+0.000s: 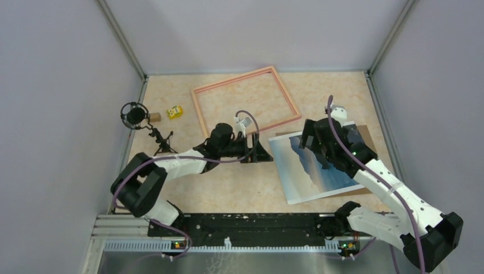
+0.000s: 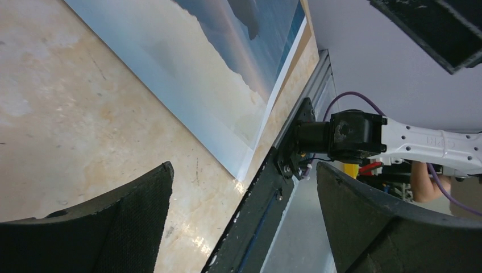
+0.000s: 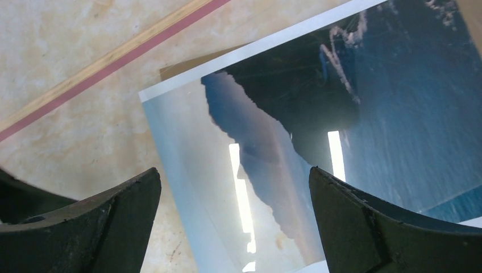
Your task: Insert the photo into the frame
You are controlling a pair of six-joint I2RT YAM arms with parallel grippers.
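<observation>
White-shelled arms, black joints — purple cables

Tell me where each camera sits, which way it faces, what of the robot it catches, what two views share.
Top external: above and behind the bases, looking down on table, frame and photo; left arm and right arm show.
Left wrist: low over the table, facing the photo's near corner; open left claw shows, right arm beyond.
Right wrist: over the photo, looking down; open right claw shows.
Shared: both wrists catch the photo.
</observation>
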